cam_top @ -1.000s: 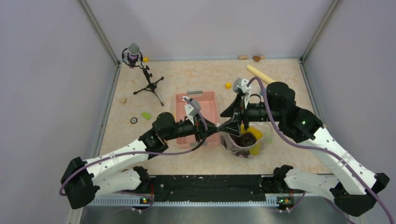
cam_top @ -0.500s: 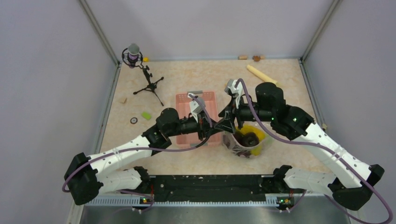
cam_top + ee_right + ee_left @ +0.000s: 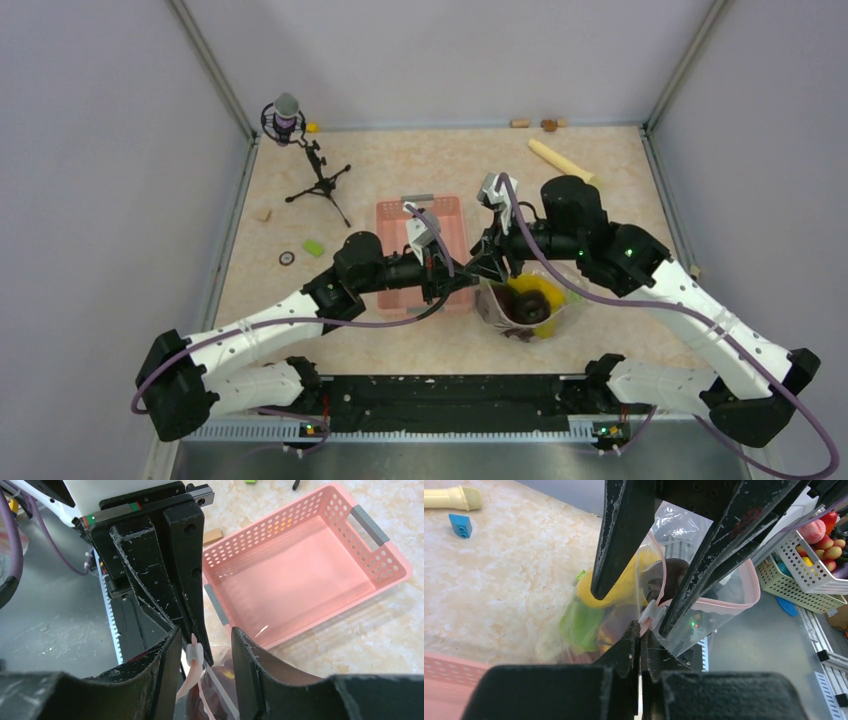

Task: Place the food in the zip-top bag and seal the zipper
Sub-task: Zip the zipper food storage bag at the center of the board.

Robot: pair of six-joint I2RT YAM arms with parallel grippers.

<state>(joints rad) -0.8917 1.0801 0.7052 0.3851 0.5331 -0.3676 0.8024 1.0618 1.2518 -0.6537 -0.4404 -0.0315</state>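
**Left gripper [image 3: 640,632] pinches the bag [image 3: 530,308] rim; right gripper [image 3: 205,636] straddles the slider [image 3: 194,652]**

The left gripper's jaws are pressed together on the rim of the bag, just beside the end of the zipper [image 3: 724,605]. The right gripper reaches in from the opposite side. Its jaws stand apart with the small white slider in the gap between them. Whether either finger already touches the slider cannot be told from these views.

The two grippers meet over the table [image 3: 400,160], a little right of its middle and toward the near edge.

A pink basket [image 3: 385,232] sits at the middle of the table. Its right side is just beside the bag, and the left arm reaches across its near end.

The bag stands near the table's near edge, right of the middle, with its mouth gaping upward. The pink zipper strip curves round the open mouth and is not sealed.

Food lies inside the bag:
- a yellow fruit [image 3: 548,290]
- a dark brown piece [image 3: 528,306] beside the fruit
- a green pod [image 3: 581,626] low against the bag's wall

A microphone on a tripod [image 3: 300,150] stands at the far left corner. A beige handheld microphone [image 3: 560,160] lies toward the far right corner. A small green block [image 3: 314,247] lies near the left edge.
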